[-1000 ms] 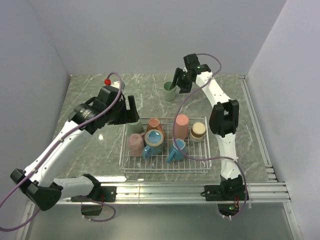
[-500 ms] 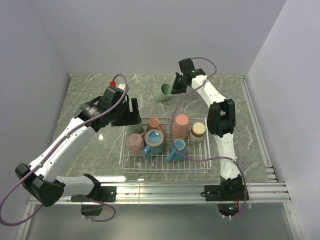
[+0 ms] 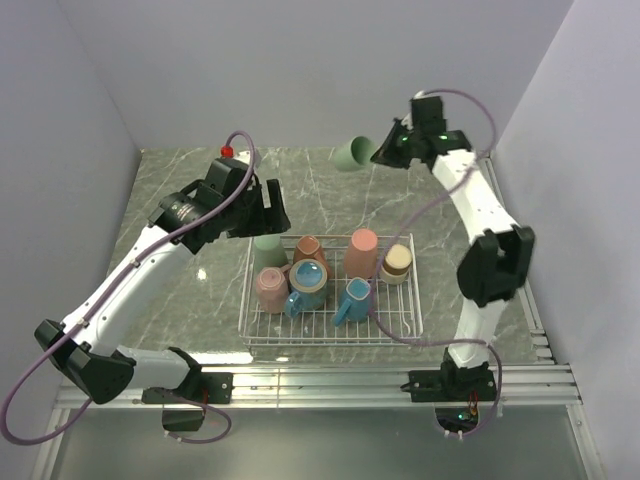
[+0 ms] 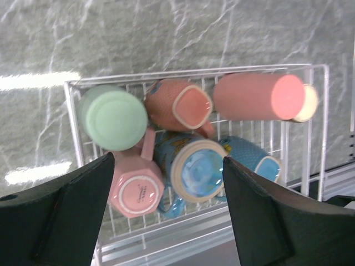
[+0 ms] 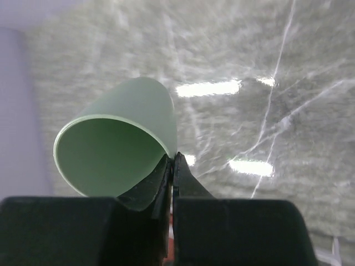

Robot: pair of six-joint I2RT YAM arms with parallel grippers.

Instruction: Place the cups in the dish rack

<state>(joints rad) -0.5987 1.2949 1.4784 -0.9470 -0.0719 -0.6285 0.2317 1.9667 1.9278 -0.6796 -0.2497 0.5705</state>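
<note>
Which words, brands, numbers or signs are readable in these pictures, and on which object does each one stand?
Nothing can be read with certainty.
Small dark print on the upturned base of the pink mug: too small and blurred to read.
The sage green cup, held in the air: no print visible.

TEXT: I can read none from here | MARK: I see a small dark print on the upturned base of the pink cup [image 4: 136, 191] in the left wrist view | LEGIBILITY: too small and blurred for me to make out
</note>
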